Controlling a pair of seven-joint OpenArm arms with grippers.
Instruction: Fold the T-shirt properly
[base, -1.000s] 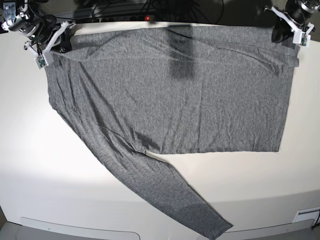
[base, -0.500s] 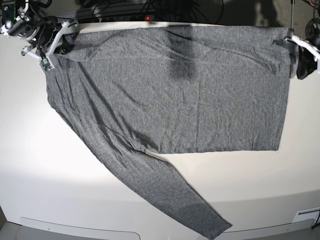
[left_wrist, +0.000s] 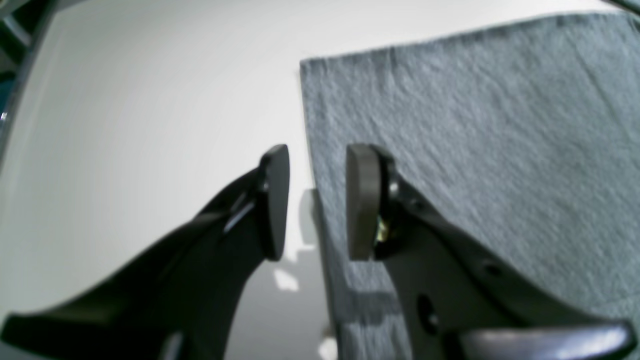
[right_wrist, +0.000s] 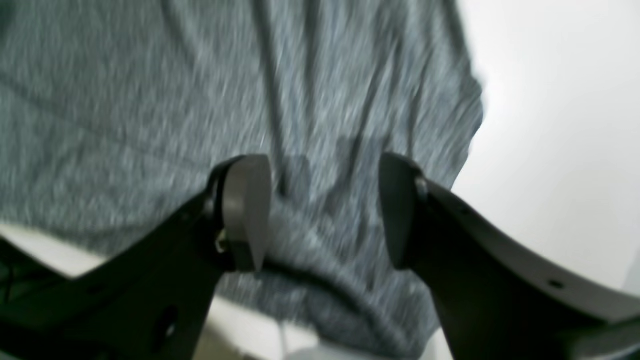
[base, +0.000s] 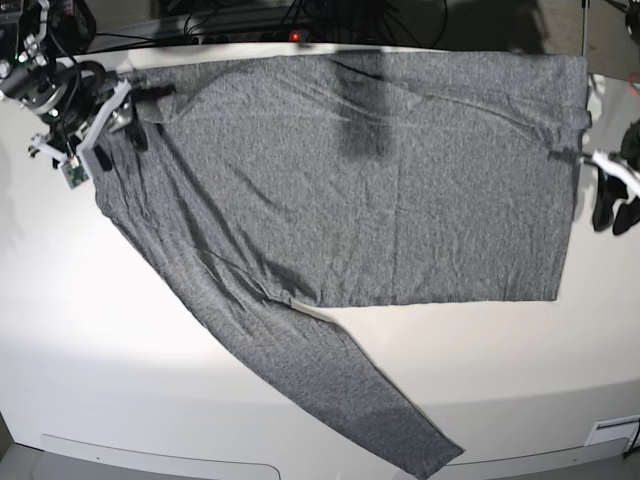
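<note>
While both pincers, left pincer (left_wrist: 317, 205) and right pincer (right_wrist: 325, 210), gape empty, heathered dark-grey knit T-shirt (base: 370, 190) lies flat on smooth cream worktop (base: 110, 330).

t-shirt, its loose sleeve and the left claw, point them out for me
T-shirt (base: 400, 190), base view, middle of the spread body.
loose sleeve (base: 330, 375), base view, midway along the sleeve.
left claw (left_wrist: 317, 200), left wrist view, gap between the open fingertips, over the shirt's edge.
</note>
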